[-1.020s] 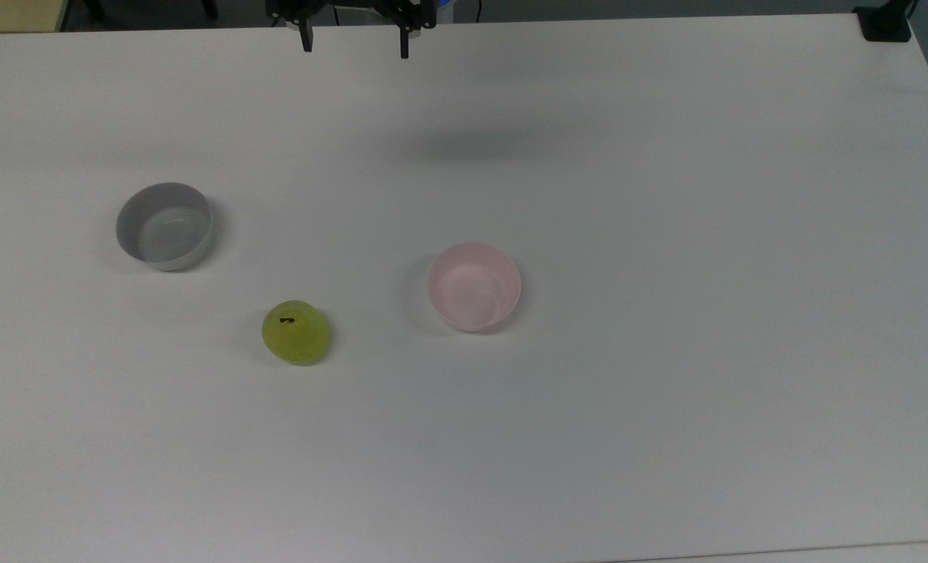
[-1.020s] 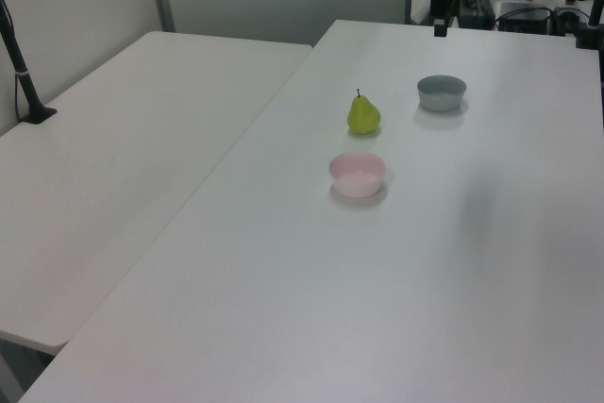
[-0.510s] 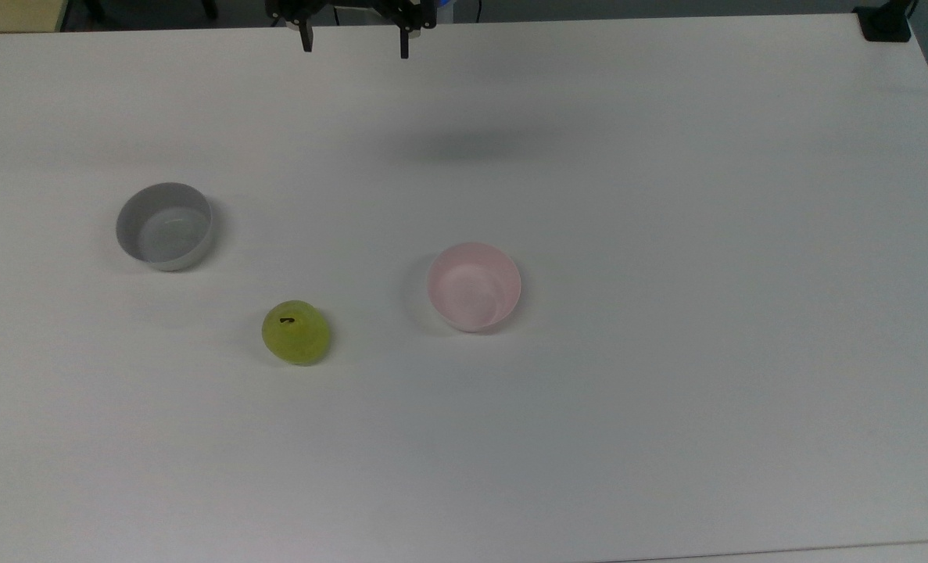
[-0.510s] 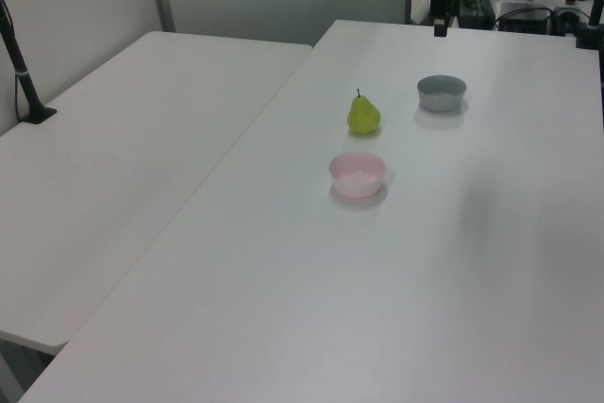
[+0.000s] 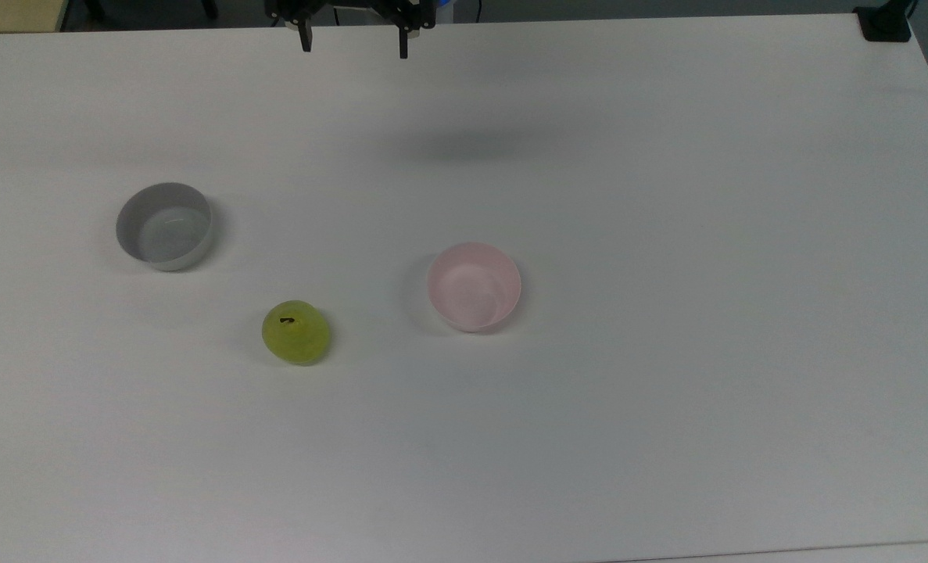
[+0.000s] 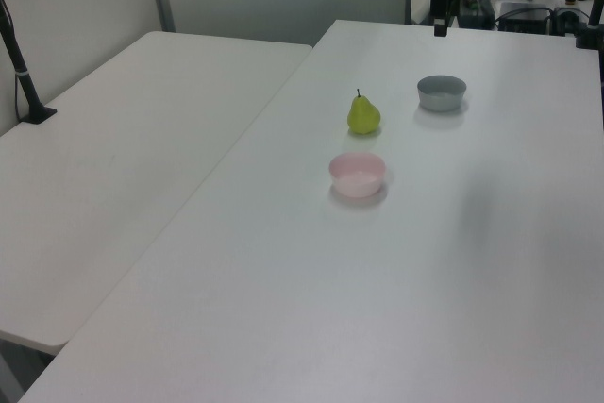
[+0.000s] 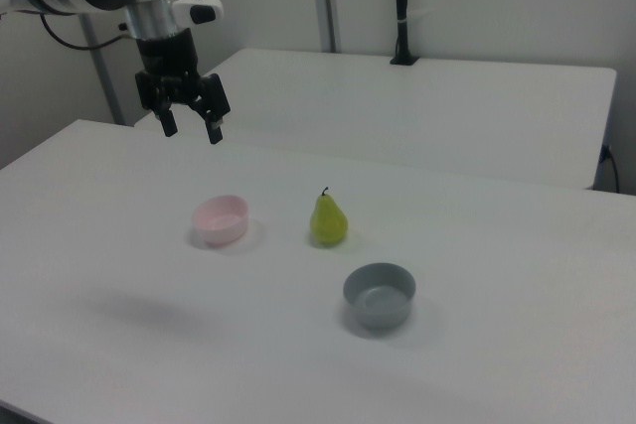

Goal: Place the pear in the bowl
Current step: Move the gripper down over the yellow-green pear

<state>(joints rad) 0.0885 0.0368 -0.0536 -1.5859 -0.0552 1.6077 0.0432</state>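
Top view, near to far. Pear (image 5: pixel 295 332) upright on the white table (image 5: pixel 667 391), stem up, apart from the pink bowl (image 5: pixel 474 286) to the top view's right; grey bowl (image 5: pixel 165 226) farther back on the top view's left. Gripper (image 5: pixel 352 35) hangs high at the far edge, fingers spread wide, holding nothing. No visible change over the last second: arm unmoved, objects undisturbed. Judgement: approach to pear not yet begun.
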